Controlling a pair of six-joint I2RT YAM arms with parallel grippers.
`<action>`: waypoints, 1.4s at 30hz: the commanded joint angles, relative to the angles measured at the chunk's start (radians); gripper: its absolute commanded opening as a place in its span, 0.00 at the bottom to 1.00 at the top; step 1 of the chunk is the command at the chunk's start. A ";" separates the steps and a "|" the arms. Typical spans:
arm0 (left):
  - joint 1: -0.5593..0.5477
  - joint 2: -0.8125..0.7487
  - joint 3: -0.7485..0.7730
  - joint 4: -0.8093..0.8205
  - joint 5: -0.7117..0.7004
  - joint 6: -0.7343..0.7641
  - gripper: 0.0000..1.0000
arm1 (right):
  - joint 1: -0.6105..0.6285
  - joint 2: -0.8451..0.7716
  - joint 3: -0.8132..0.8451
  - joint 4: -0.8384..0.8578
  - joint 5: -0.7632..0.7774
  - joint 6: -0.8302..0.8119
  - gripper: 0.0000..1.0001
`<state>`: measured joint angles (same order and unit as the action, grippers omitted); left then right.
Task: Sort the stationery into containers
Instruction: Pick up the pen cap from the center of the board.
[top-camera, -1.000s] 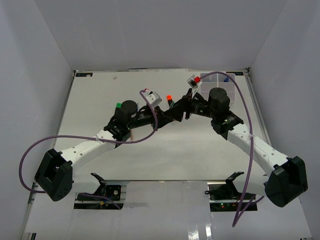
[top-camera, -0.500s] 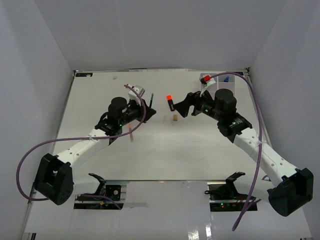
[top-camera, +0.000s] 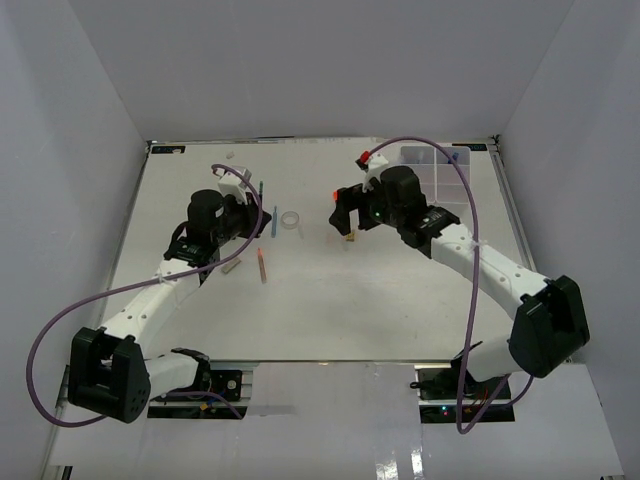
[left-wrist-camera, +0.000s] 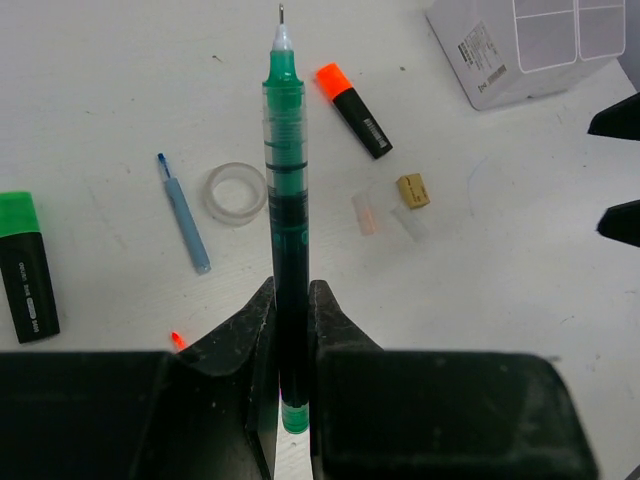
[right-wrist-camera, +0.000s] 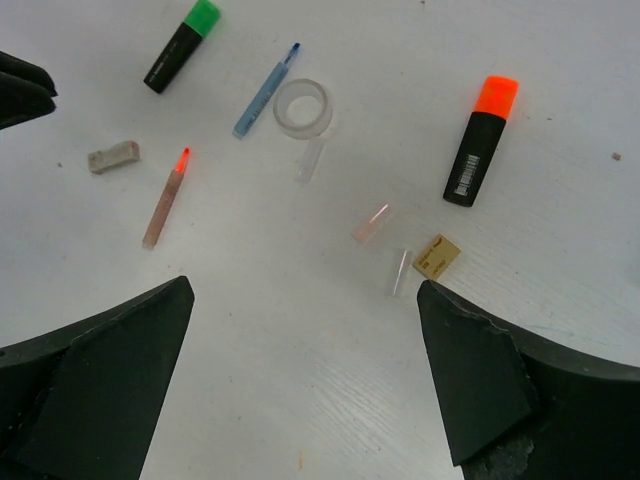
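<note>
Top external: shows the left gripper (top-camera: 256, 203) over the far left part of the table (top-camera: 400, 300), jaws pinched tight on a thin pen (top-camera: 262, 189) that points away from the bases. Finds a blue pen (top-camera: 274, 222) and a clear tape ring (top-camera: 290, 219) lying just beside each other near that gripper, with a pink stick (top-camera: 262, 266) and a grey block (top-camera: 231, 267) nearer the bases. Puts the right gripper (top-camera: 345, 212) at mid-table, jaws spread wide with nothing in them, close to a tan block (top-camera: 350, 237). Places a white organiser box (top-camera: 445, 178) at the far right corner.

Left wrist: looks along the thin pen, a clear barrel with green ink, clamped between both fingers (left-wrist-camera: 330, 320) with the tip toward the top of the frame. Beyond it, flat on the table: a green-capped marker (left-wrist-camera: 25, 262) at the left edge, the blue pen beside the tape ring, an orange-capped marker (left-wrist-camera: 354, 97), the tan block, and two small clear caps (left-wrist-camera: 366, 213) next to that block. Catches the organiser box at the upper right, its visible compartments holding nothing.

Right wrist: frames both fingers (right-wrist-camera: 100, 380) far apart at the lower corners, only bare table between them, nothing gripped. Lays out the green-capped marker, blue pen and tape ring along the top, the grey block and pink stick at left, the orange-capped marker at right, the tan block just beside the right finger.
</note>
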<state>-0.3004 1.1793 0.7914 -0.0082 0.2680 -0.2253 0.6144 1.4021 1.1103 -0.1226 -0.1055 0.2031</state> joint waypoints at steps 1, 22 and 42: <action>0.007 -0.032 -0.024 -0.015 -0.018 0.043 0.00 | 0.041 0.079 0.083 -0.029 0.105 -0.042 1.00; 0.009 0.023 0.006 -0.070 -0.179 0.004 0.00 | 0.202 0.748 0.710 -0.371 0.296 0.025 0.70; 0.010 0.037 0.009 -0.084 -0.224 -0.014 0.00 | 0.209 0.874 0.714 -0.209 0.357 0.032 0.44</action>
<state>-0.2962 1.2198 0.7769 -0.0883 0.0589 -0.2302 0.8196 2.2673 1.7973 -0.3996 0.2279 0.2283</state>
